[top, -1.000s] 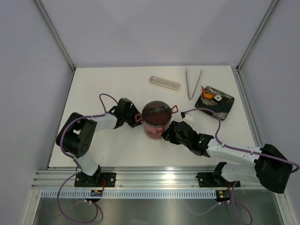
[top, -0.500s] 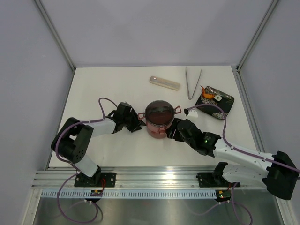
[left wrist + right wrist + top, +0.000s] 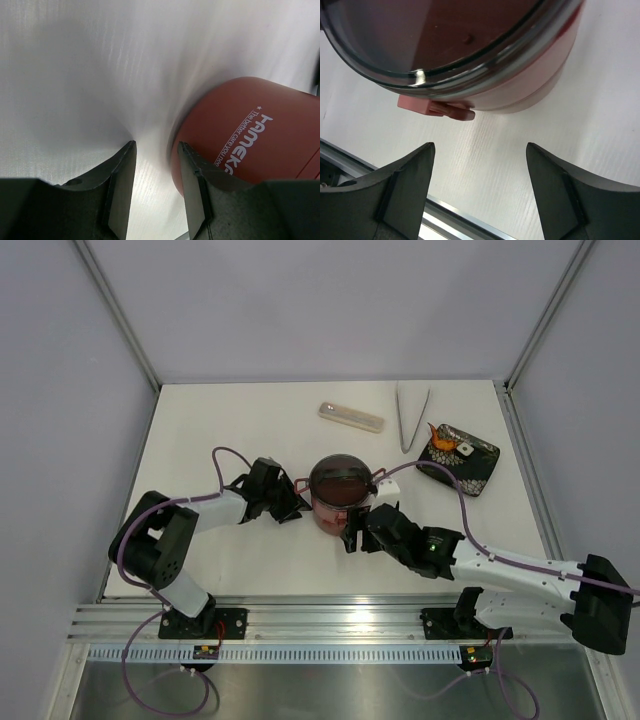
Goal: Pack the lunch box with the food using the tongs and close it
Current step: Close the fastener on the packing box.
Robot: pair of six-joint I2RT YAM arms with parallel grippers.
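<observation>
The right gripper has just spread wide, empty, before the closed lunch box. The left gripper waits part-open, empty. The food remains unpacked.

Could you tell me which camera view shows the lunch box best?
The top view: the whole lunch box shows there, closed. The right wrist shows only part of its lid and a red latch; the left wrist only its maroon side.

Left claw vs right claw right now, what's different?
The left claw has jaws narrowly apart, at the lunch box's left side. The right claw has jaws spread wide, at its near side, facing a red latch. Shared: both empty, beside the box.
</observation>
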